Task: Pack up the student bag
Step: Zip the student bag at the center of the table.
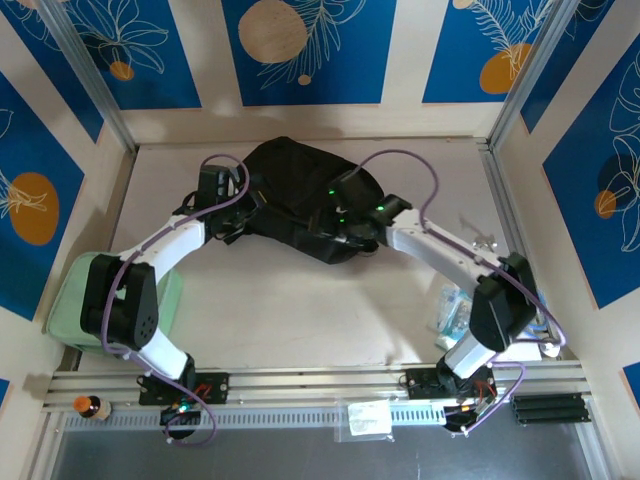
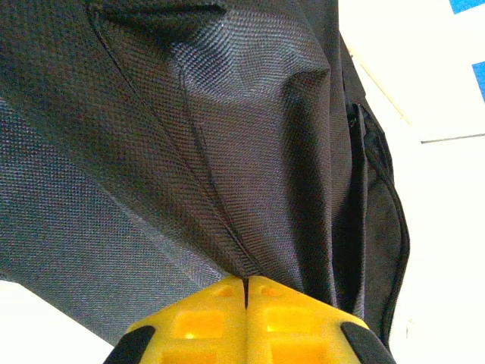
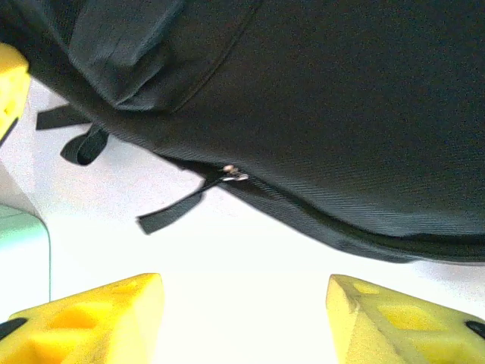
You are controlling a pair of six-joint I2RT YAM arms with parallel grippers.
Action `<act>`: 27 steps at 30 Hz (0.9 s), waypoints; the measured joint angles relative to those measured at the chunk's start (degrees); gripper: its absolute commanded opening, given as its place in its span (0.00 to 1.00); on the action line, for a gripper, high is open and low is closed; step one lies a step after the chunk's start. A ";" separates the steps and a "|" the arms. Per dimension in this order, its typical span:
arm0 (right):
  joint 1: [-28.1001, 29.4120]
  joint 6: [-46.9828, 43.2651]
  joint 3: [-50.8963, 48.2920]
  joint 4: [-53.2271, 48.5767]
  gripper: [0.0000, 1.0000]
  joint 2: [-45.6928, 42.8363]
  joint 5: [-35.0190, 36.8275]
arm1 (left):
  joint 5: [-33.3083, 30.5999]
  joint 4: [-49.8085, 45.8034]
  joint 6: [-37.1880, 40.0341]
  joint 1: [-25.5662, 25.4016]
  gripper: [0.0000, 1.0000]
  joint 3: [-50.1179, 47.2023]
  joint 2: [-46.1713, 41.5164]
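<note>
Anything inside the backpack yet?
Cannot tell. The student bag shows its black outer fabric, which covers the interior; the stretch of zip by the zip pull looks closed. The left gripper pinches a fold of fabric from outside.

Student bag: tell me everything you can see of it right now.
The student bag is black woven fabric, soft and slumped, lying on the table between both arms. A zip runs along its edge, with a metal slider and a fabric pull tab; loose straps trail out. The left fingers are shut, pinching its fabric at a seam. The right fingers stand open, short of it.
</note>
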 measured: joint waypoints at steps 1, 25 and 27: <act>1.46 0.96 1.66 -0.57 0.58 2.08 0.79 | 0.00 0.09 0.00 0.00 0.00 -0.20 0.02; 6.40 9.94 18.12 -12.44 0.29 17.81 12.61 | 0.00 0.39 0.04 -0.15 0.00 -1.53 -1.11; 6.40 9.81 18.12 -12.66 0.25 17.81 12.63 | 0.00 0.39 0.04 -0.15 0.00 -1.53 -1.11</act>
